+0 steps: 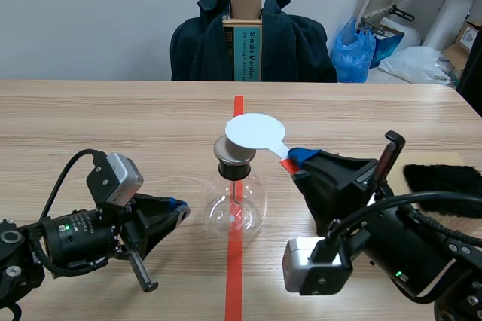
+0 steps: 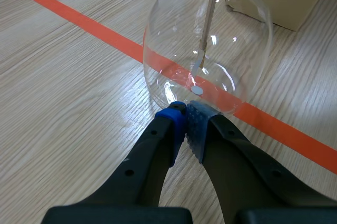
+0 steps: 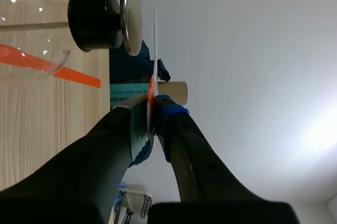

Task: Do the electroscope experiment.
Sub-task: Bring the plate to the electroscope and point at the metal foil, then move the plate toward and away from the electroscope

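Flask [image 1: 235,212] with rod [image 2: 208,19] inside — right claw [image 3: 151,109] tight on white paddle [image 1: 254,131], left claw [image 2: 185,109] closed, empty.

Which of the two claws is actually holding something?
The right gripper: it pinches the white disc by its handle over the flask. The left gripper is shut on nothing.

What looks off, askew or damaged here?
Nothing stands out. The glass flask stands upright on the tape line, stopper seated, no cracks seen. The white disc sits level just above it, clamped in the right jaws; the left jaws rest shut by the flask's base.
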Robot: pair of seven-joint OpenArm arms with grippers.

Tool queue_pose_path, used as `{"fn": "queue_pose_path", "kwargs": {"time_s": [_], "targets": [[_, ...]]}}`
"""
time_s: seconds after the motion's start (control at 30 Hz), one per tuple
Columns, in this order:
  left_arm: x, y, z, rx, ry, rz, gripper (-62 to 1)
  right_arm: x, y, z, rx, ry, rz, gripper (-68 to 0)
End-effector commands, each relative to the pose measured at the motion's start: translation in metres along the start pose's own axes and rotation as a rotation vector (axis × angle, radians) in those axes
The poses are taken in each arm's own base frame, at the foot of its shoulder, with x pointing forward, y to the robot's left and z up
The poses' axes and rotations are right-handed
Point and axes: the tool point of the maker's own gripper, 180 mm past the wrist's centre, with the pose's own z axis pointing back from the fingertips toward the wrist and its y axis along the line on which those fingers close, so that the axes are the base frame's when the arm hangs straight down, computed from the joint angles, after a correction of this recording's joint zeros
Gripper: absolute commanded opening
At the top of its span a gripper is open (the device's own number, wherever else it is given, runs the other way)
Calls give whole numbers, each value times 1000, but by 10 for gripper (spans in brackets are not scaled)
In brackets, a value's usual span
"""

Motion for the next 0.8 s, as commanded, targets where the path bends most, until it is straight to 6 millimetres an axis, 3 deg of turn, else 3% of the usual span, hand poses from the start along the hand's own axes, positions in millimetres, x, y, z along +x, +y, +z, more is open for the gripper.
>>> {"fn": "queue_pose_path", "kwargs": {"time_s": [0.0,0.37,0.77], "targets": [[12,4,-2,8,-40,-4,-582,-4,-14,-6,-43,-10,34,-667],[12,4,-2,8,-40,-4,-582,11,-14,-5,-41,-94,36,-667],[12,4,-2,8,-40,-4,-582,9,-12,-5,-33,-81,46,-667]]}}
